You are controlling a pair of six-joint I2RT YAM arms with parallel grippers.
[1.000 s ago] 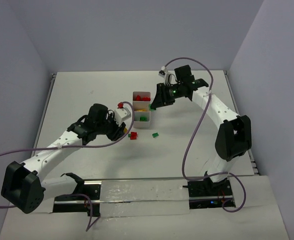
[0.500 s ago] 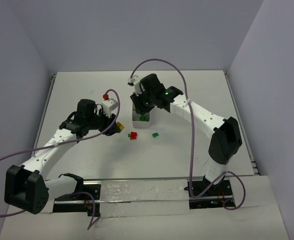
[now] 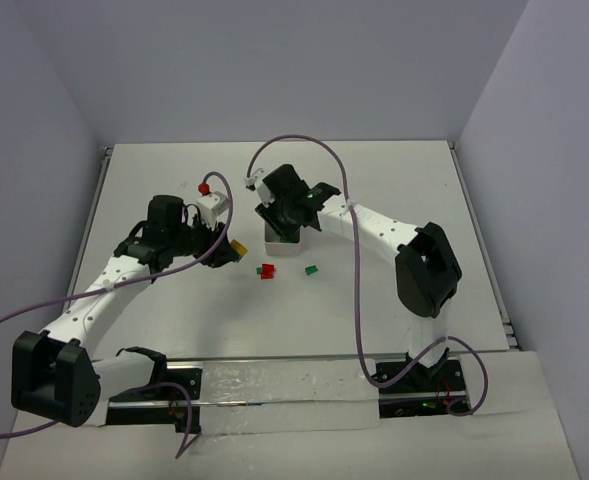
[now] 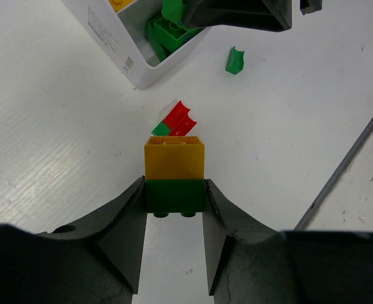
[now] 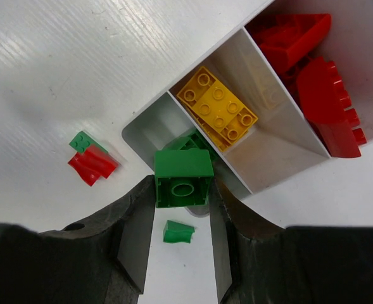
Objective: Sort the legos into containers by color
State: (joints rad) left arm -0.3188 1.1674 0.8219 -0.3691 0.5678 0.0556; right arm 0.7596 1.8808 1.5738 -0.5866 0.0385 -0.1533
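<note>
My left gripper [image 4: 174, 197] is shut on a yellow-on-green lego stack [image 4: 174, 176], held well above the table left of the white container tray [image 3: 284, 247]. In the top view that stack [image 3: 238, 247] shows yellow at the left gripper [image 3: 231, 245]. My right gripper [image 5: 183, 190] is shut on a green lego [image 5: 183, 178] over the near end of the tray [image 5: 281, 166], above its green compartment [image 5: 149, 134]. The middle compartment holds yellow legos [image 5: 218, 106], the far one red legos [image 5: 309, 63]. A red-and-green stack [image 3: 267, 271] and a small green piece [image 3: 311, 270] lie on the table.
The right arm [image 3: 374, 225] reaches across from the right and hides most of the tray from above. Purple cables loop over both arms. Side walls bound the table left and right. The loose red-and-green stack [image 4: 177, 120] lies just ahead of my left fingers.
The right gripper moved down and slightly left with its green lego, over the tray. The left gripper hardly moved, keeping its stack.
</note>
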